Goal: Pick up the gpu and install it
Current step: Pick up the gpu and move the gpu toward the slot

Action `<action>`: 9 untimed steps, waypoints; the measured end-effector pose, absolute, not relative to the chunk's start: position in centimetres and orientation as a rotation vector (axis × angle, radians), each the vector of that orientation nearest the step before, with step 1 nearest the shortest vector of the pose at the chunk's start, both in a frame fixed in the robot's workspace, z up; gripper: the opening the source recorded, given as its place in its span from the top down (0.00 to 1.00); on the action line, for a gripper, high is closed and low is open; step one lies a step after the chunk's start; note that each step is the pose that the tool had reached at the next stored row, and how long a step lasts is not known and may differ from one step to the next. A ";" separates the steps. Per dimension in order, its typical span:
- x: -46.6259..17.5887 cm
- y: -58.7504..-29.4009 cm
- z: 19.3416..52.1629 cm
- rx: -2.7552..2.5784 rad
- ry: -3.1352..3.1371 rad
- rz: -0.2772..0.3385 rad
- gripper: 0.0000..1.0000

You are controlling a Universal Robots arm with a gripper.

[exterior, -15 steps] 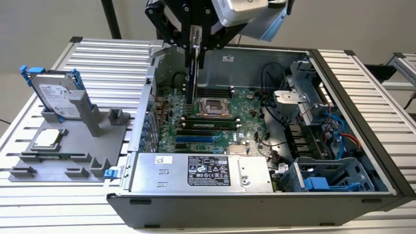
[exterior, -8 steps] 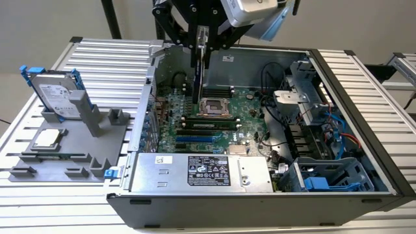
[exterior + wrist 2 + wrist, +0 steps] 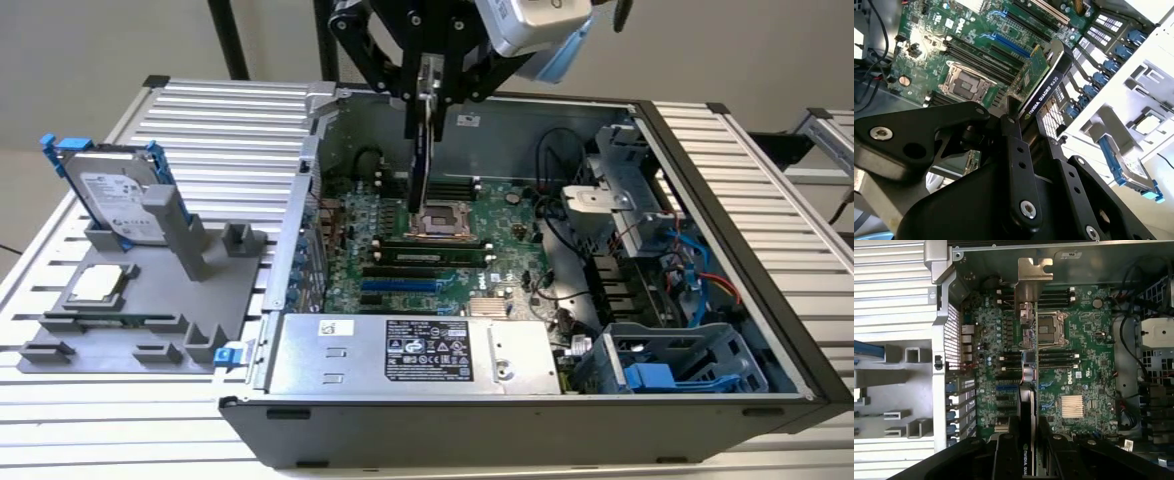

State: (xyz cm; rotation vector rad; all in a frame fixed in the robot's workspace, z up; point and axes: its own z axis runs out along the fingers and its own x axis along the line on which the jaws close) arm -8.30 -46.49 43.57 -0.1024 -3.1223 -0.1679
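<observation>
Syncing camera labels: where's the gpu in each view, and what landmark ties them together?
Exterior view: the gpu hangs edge-on from the gripper over the open case, its lower end near the CPU socket.
Second wrist view: gpu held in the gripper, black cooler edge towards the camera, CPU socket beside it.
First wrist view: gpu edge-on above the motherboard, alongside the socket.
Shared landmark: the CPU socket.

The gpu (image 3: 424,150), a green circuit-board card with a black cooler on one face and a silver end bracket, hung upright and edge-on, clamped in the gripper (image 3: 430,100) above the motherboard (image 3: 501,225), not yet seated.
</observation>
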 end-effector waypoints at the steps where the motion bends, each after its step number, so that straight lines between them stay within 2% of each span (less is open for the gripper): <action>1: -8.2 -46.5 43.6 -0.102 -3.122 -0.168 1.00; 9: -7.1 -46.5 43.6 -0.102 -3.120 -0.168 1.00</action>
